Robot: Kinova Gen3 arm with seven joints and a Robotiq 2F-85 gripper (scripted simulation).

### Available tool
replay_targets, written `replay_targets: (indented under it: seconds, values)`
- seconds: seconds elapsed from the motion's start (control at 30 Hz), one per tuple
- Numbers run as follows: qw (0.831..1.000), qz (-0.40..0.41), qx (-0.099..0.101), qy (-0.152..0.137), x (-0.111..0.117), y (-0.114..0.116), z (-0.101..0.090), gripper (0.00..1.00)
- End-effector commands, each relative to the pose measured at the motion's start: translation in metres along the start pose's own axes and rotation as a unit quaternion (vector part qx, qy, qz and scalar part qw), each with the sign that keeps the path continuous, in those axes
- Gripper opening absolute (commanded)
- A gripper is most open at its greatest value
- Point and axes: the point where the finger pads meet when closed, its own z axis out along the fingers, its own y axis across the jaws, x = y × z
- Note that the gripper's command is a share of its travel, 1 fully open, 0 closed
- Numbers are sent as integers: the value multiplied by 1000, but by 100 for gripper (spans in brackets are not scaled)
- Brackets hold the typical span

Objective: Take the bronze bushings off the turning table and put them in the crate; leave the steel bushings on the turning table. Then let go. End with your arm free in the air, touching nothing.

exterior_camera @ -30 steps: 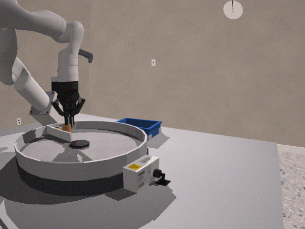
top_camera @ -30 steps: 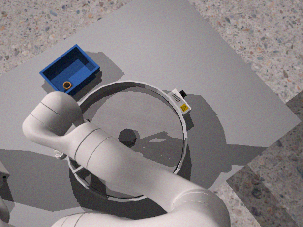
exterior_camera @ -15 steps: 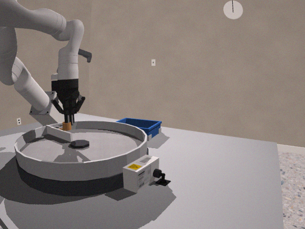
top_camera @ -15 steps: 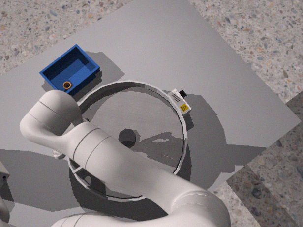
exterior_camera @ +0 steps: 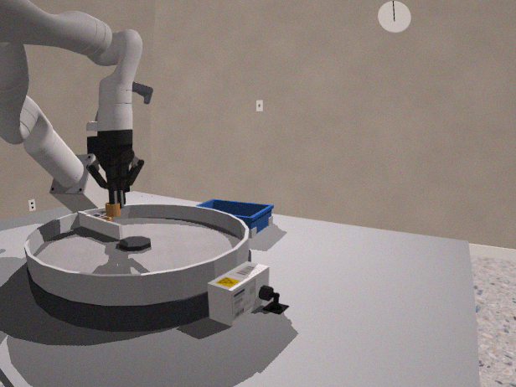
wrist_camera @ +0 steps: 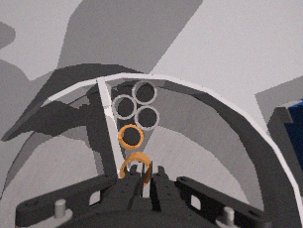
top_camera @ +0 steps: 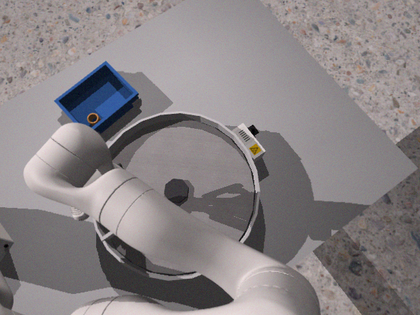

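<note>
Exterior view: from where I stand, I count three bronze bushings across the views. The first bronze bushing [exterior_camera: 113,209] [wrist_camera: 126,168] is up off the turning table [exterior_camera: 138,289] [top_camera: 257,191] [wrist_camera: 198,84], its wall pinched between the fingers of the gripper [exterior_camera: 117,204] [wrist_camera: 147,170]. The second bronze bushing [exterior_camera: 105,219] [wrist_camera: 120,137] sits just below it on the table; the third bronze bushing [top_camera: 88,118] lies in the blue crate [top_camera: 133,95] [exterior_camera: 261,219] [wrist_camera: 296,124], over on the far right.

Three steel bushings [wrist_camera: 136,117] are bunched on the table beyond the second bronze one, beside the single white divider [exterior_camera: 100,226] [wrist_camera: 110,124] [top_camera: 107,236]. That divider stands close to the held bushing, and the table's raised rim lies between it and the crate. There's one dark hub [top_camera: 176,190] [exterior_camera: 135,243] mid-table, and one white box [top_camera: 249,141] [exterior_camera: 239,293] by the near right rim. From above, the arm [top_camera: 191,232] [exterior_camera: 117,96] covers the bushings on the table.
</note>
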Motion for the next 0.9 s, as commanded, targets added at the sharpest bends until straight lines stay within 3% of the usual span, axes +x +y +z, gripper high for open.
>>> replay_targets:
  seconds: [0.0, 0.63, 0.8, 0.87]
  values:
    - [1000, 0, -1, -1, 0, 0, -1, 0]
    - [1000, 0, -1, 0, 0, 0, -8, 0]
    - [1000, 0, -1, -1, 0, 0, -38, 0]
    - [1000, 0, -1, -1, 0, 0, -38, 0]
